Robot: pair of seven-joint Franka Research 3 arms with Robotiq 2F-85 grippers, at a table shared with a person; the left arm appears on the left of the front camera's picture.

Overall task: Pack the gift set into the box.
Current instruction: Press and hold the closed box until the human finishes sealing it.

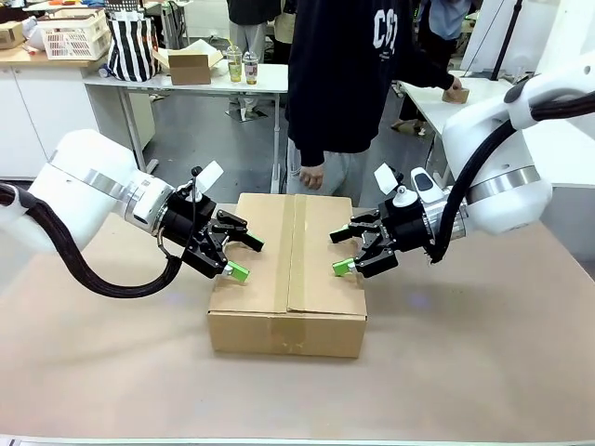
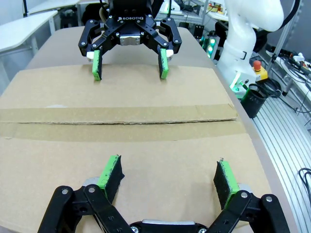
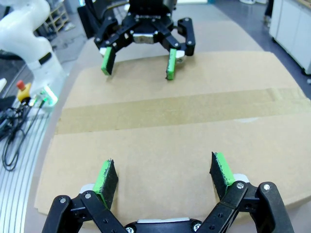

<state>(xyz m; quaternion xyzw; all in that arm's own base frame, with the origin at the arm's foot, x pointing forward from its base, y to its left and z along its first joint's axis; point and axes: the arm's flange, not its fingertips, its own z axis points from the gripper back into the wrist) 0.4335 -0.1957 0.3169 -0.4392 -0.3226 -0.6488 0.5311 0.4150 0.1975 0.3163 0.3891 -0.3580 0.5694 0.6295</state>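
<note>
1. The left gripper (image 1: 244, 256) hung with its green-padded fingers spread wide and empty over the left edge of the box (image 1: 288, 274); its own wrist camera showed the gripper (image 2: 167, 179) above bare cardboard.
2. The right gripper (image 1: 342, 252) mirrored it from the opposite side, fingers likewise parted and holding nothing, seen from its wrist (image 3: 163, 177) just above the flap.
3. The two tools faced each other across the carton's top, apart from one another.
4. The box sat in the middle of the brown table (image 1: 483, 362), its top flaps folded down flat and meeting along a central seam.
5. A person (image 1: 339, 84) in a dark top stood at the far side, one hand (image 1: 311, 177) hanging just behind the carton.
</note>
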